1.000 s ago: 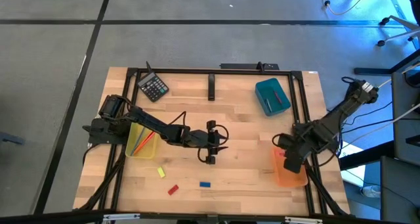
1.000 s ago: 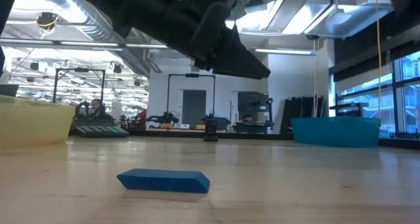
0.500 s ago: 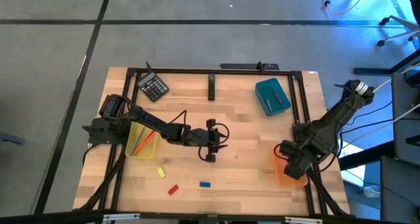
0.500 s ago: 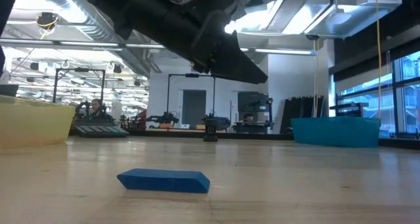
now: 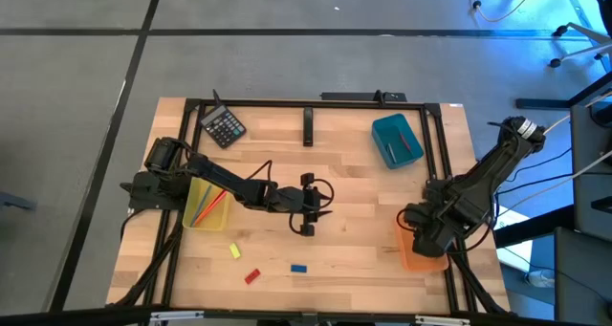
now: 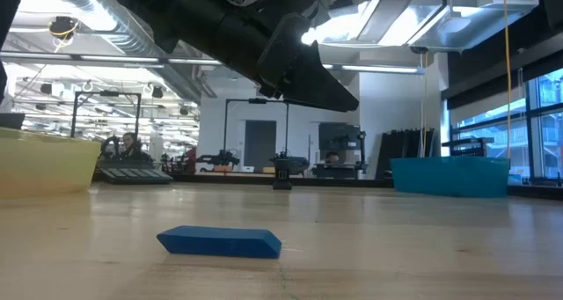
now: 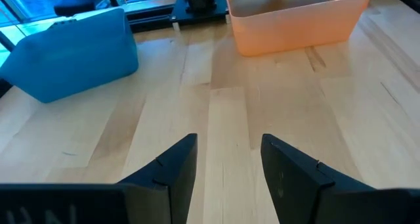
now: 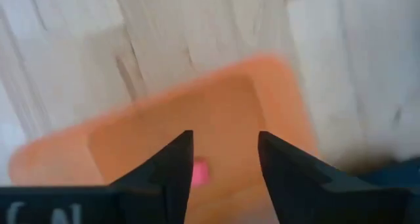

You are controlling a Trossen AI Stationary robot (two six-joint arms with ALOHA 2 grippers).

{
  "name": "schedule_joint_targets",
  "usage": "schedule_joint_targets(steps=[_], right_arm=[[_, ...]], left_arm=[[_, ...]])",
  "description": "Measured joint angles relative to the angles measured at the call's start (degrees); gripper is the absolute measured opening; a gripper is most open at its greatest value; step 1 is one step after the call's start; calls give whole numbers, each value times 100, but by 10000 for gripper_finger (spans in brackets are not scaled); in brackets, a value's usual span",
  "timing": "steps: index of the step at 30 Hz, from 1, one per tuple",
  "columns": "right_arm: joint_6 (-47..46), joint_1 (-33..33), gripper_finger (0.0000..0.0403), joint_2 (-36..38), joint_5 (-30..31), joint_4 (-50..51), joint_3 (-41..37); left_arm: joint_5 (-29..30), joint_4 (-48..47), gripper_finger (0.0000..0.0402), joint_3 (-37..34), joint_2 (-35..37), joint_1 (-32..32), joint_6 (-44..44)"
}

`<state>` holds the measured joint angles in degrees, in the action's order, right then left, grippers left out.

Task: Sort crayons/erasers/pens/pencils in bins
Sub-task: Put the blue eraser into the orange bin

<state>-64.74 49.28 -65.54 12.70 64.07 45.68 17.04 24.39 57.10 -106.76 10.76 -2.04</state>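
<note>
My left gripper (image 5: 308, 214) (image 7: 226, 163) hovers open above bare wood mid-table, touching nothing; it is the dark shape (image 6: 299, 67) overhead in the low view. My right gripper (image 5: 422, 236) (image 8: 223, 161) hangs open over the orange bin (image 5: 421, 253) (image 8: 197, 125), where a pink eraser (image 8: 200, 172) lies on the floor. The yellow eraser (image 5: 234, 251), red eraser (image 5: 252, 276) and blue eraser (image 5: 299, 267) (image 6: 220, 241) lie flat near the table's near edge. The yellow bin (image 5: 206, 204) holds thin sticks; the teal bin (image 5: 397, 140) holds a red one.
A black calculator (image 5: 225, 127) lies at the far left corner. A black frame (image 5: 308, 104) runs round the table's edges, with a short black post (image 5: 308, 127) at the middle of the far side. Bare wood lies between my left gripper and the orange bin.
My right gripper has opened wider over the orange bin, sinking and turning slightly. The erasers on the table have stayed put.
</note>
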Motion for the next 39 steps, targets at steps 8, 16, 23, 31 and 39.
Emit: schedule_joint_targets(steps=[8, 16, 23, 31, 39], right_arm=[[1902, -411, 170, 5, 1612, -2004, -80], [4268, -1139, 170, -2, 1634, -4928, -710], [5333, -1537, 170, -32, 1637, -5837, -911], [5587, -1856, 170, -678, 1616, -6406, -1048], [5574, -2195, 170, -1201, 1519, -6868, -1048]], left_arm=[[-311, 541, 161, -4, 0, 10, 0], [-302, 484, 161, -4, 0, 61, -7], [-264, 489, 161, -4, 0, 95, -2], [-47, 737, 161, -4, 2, 92, 160], [490, 668, 161, -4, 57, 123, 140]])
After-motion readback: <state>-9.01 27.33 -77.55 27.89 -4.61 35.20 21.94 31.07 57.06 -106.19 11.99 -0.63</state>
